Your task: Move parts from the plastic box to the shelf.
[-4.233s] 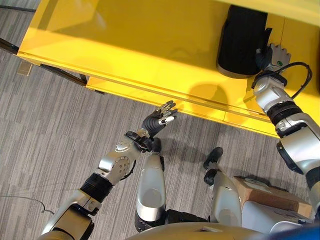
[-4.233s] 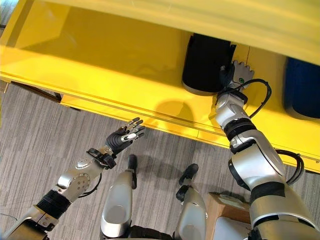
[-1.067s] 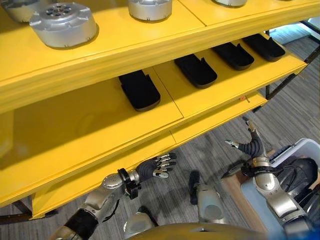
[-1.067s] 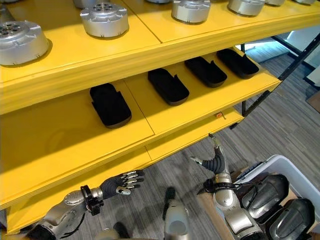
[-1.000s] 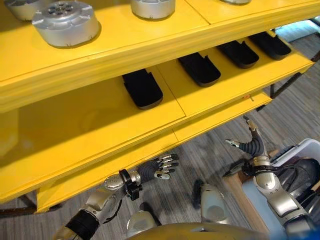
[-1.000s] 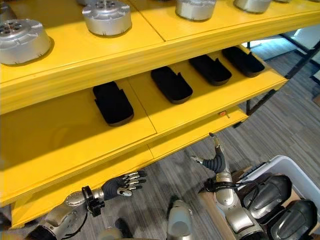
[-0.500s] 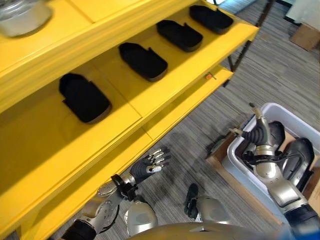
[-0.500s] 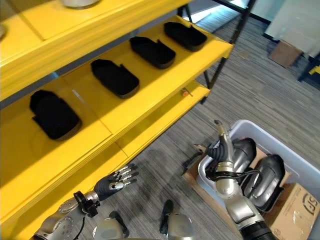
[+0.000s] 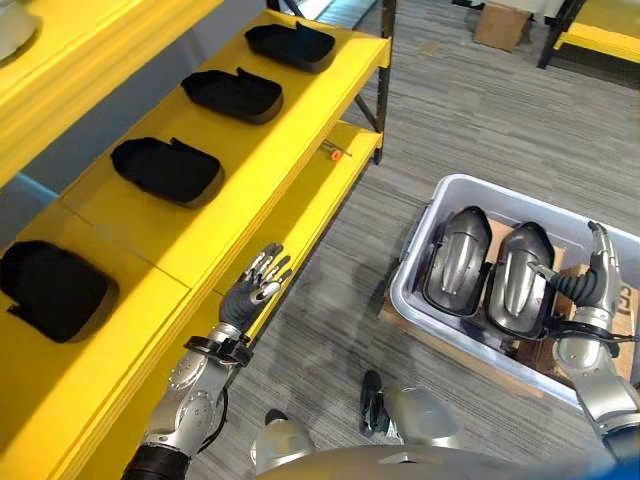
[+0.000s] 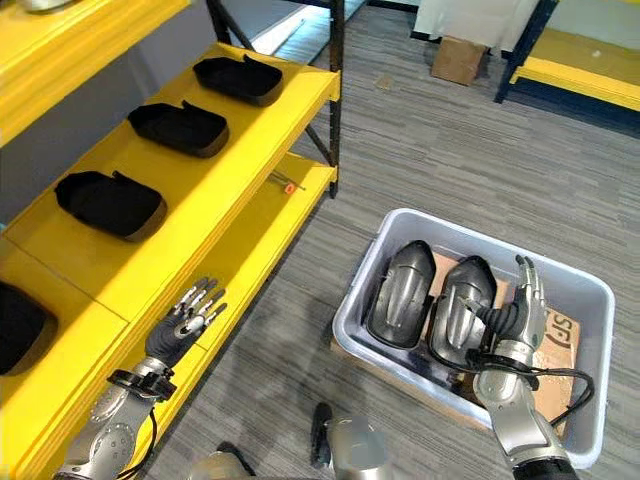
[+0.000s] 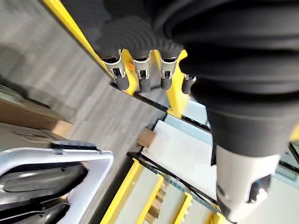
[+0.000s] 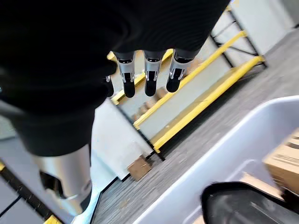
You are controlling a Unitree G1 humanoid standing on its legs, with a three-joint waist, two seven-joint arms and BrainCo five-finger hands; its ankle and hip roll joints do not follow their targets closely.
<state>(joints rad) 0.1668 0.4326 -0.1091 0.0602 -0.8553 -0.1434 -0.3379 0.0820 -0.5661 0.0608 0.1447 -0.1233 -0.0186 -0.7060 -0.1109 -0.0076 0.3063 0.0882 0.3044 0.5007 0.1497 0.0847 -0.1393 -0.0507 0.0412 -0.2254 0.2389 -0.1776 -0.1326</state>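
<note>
A grey plastic box (image 10: 400, 385) stands on a cardboard box at my right, holding two dark silver shell-shaped parts (image 10: 400, 290) (image 10: 466, 300) side by side. My right hand (image 10: 515, 312) hovers over the box's near right side, just beside the right-hand part, open with fingers (image 12: 147, 79) straight and touching nothing. The yellow shelf (image 9: 280, 130) runs along my left and carries several black parts (image 9: 165, 170) in a row. My left hand (image 9: 255, 292) is open and empty beside the lower shelf's (image 9: 320, 190) front edge.
A piece of cardboard (image 10: 556, 328) shows at the box's right end. A dark upright post (image 9: 385, 70) marks the shelf's far end. Farther off are a small cardboard box (image 10: 458, 58) and another yellow rack (image 10: 590, 60). Grey carpet lies between shelf and box.
The camera has swung right, bringing the whole box into view. My right hand has shifted from the box's left rim to its right side. My left hand stays open, and my right hand has opened.
</note>
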